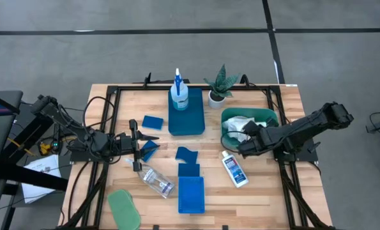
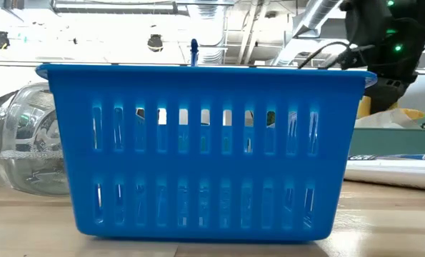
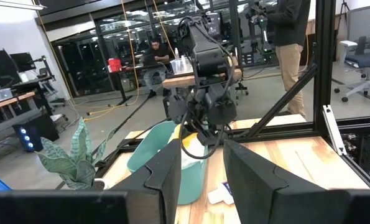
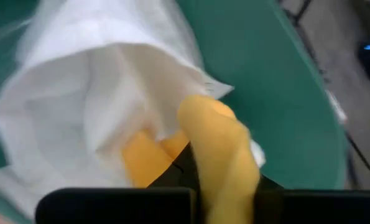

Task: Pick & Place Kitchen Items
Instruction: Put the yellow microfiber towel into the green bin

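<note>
Clearly the right gripper (image 1: 246,148) is the one at work: its fingers are closed on a yellow cloth (image 4: 219,149), which bunches up between them in the right wrist view, with a white cloth (image 4: 91,106) lying against it in the teal tub (image 1: 265,117). From above, the gripper sits over the tub, reaching in over the cloths. To do this step well, I would judge, the arm should lift straight up until the yellow cloth hangs free of the white one, since the two touch and the white one could drag along; only then should it travel to where the cloth belongs.

Further out, a white bottle (image 1: 234,168) lies on the table just in front of the gripper, so a low sideways swing could knock it.

Across the table the left gripper (image 1: 136,144) waits near the left edge, its fingers part open with nothing seen between them. A blue sponge (image 1: 149,150) lies just beside it, a clear bottle (image 1: 155,179) a little nearer the front, and a green cloth (image 1: 123,207) at the front-left corner
</note>
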Robot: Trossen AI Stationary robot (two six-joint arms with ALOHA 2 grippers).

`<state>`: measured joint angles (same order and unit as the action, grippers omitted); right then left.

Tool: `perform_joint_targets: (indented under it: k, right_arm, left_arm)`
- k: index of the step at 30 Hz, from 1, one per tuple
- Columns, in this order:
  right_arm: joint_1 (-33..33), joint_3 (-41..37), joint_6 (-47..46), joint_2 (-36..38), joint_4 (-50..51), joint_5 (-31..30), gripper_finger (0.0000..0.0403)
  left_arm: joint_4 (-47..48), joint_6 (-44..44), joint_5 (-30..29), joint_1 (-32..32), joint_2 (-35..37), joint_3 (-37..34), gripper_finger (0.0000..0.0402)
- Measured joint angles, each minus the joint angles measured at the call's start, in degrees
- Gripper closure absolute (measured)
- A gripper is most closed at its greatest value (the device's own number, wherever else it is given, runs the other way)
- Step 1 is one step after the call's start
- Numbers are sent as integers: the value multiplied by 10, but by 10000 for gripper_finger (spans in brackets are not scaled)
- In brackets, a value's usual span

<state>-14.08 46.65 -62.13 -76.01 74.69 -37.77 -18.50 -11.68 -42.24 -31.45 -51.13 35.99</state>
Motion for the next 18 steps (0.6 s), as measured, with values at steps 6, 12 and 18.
perform_joint_targets:
  k: [6,12,18]
  right_arm:
    - [19,-1,28,0,-9,5,397]
    - [25,-31,28,0,0,27,397]
    - [36,-51,27,0,-2,49,397]
  left_arm:
    - [0,0,0,0,0,0,284]
    - [0,0,0,0,0,0,284]
    - [0,0,0,0,0,0,284]
